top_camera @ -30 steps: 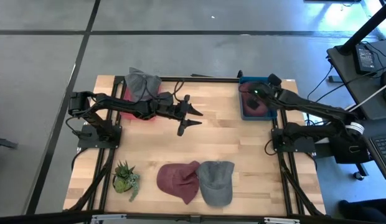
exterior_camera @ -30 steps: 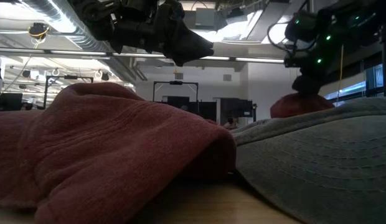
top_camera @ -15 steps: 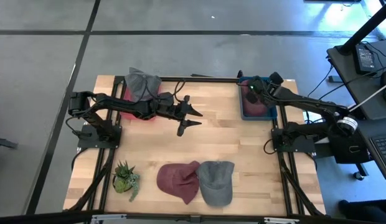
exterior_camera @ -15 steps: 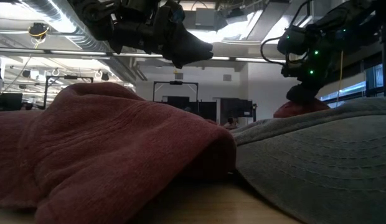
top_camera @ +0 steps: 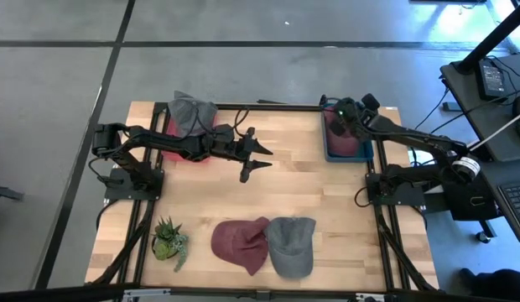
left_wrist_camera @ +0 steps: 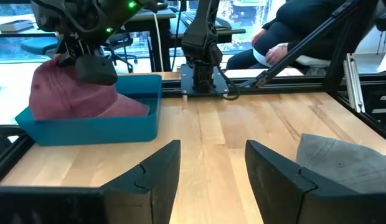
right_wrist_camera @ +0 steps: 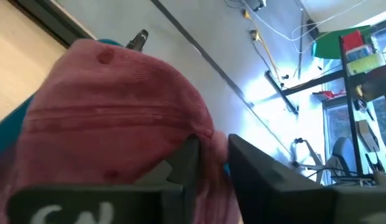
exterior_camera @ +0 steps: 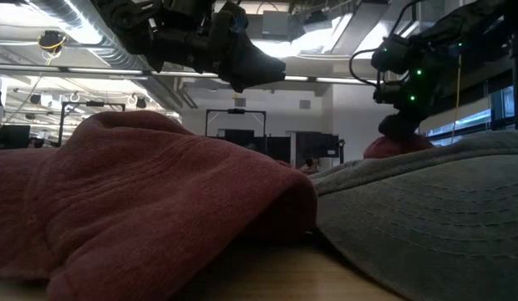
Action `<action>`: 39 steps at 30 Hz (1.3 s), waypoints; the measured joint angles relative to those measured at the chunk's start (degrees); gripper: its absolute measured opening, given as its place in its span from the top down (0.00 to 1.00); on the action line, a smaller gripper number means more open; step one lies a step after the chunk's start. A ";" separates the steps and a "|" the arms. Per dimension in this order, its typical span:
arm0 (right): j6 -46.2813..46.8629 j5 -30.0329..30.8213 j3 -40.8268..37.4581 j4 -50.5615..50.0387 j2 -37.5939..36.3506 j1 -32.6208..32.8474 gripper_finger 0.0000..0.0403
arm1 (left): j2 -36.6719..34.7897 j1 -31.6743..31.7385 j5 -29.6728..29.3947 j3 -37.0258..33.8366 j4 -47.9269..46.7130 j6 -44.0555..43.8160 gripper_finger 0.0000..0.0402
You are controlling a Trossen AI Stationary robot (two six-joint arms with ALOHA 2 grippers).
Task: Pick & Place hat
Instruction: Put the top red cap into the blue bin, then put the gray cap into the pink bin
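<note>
A red hat [left_wrist_camera: 75, 93] sits in the blue bin [top_camera: 330, 152] at the table's far right, and my right gripper [top_camera: 342, 113] is opening around it from above. My left gripper [top_camera: 253, 156] hovers open over the middle of the table and touches nothing; its fingers [left_wrist_camera: 157, 174] frame bare wood. Another red hat [top_camera: 239, 243] and a grey hat [top_camera: 292, 245] lie flat side by side near the table's near edge. A second grey hat [top_camera: 191, 116] lies on a red bin at the far left. My right gripper is loosening its hold on a raised fold of the red hat's crown [right_wrist_camera: 208, 137] between its two fingers [right_wrist_camera: 183, 158]. It comes from above, pointing down into the blue bin. The hat's lower part [left_wrist_camera: 118, 107] still lies inside the bin, with the cloth bunched up under the fingers.
A small potted plant [top_camera: 169, 239] stands at the near left corner. The wood between the bins and the two near hats is bare. A seated person [left_wrist_camera: 305, 31] shows beyond the table's right side, behind the right arm's base [left_wrist_camera: 202, 68].
My right gripper has shifted a little toward the table's far edge over the blue bin, loosening its hold on the red hat. The left arm has kept still.
</note>
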 joint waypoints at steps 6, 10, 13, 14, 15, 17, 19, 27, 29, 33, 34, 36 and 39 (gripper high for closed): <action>0.83 -0.39 0.00 0.53 0.00 -2.59 0.62 | 0.00 -0.02 -0.02 0.00 0.00 -0.02 0.56; 2.04 -0.99 0.19 2.00 -0.03 -2.95 0.55 | 0.00 -0.01 -0.07 0.00 0.01 -0.02 0.56; 2.47 -1.58 0.66 1.93 -0.75 -1.47 0.53 | 0.00 -0.02 -0.05 0.00 0.00 -0.31 0.56; 2.59 -2.34 0.84 1.93 -1.18 -0.51 0.53 | 0.00 -0.02 -0.04 0.00 0.00 -0.79 0.56; 2.71 -3.40 1.00 2.01 -1.65 0.55 0.53 | 0.00 0.00 -0.05 0.00 0.00 -1.33 0.56; 3.57 -5.59 1.07 1.98 -2.77 3.06 0.53 | 0.00 -0.02 -0.04 0.00 -0.02 -1.51 0.57; 5.73 -8.38 1.07 1.90 -3.87 5.95 0.53 | 0.00 -0.02 -0.04 0.00 -0.07 -1.53 0.57; 14.23 -19.01 0.90 2.56 -4.66 20.78 0.54 | 0.00 -1.00 -0.02 0.00 0.02 -0.94 0.56; 15.32 -19.05 0.90 3.42 -4.55 24.93 0.54 | 0.00 -1.49 0.00 0.00 0.04 -0.99 0.57; 18.87 -19.60 0.90 5.30 -3.59 33.53 0.54 | 0.00 -2.71 0.12 0.00 0.03 -1.07 0.57; 19.54 -19.56 0.86 5.95 -3.07 35.87 0.54 | 0.00 -3.13 0.30 0.00 0.02 -1.07 0.57; 20.39 -19.49 0.85 8.12 -1.73 40.24 0.54 | 0.00 -4.18 0.42 0.00 0.02 -1.15 0.56; 20.03 -19.54 0.85 11.97 0.86 46.08 0.54 | 0.00 -5.86 0.45 0.00 0.02 -1.19 0.56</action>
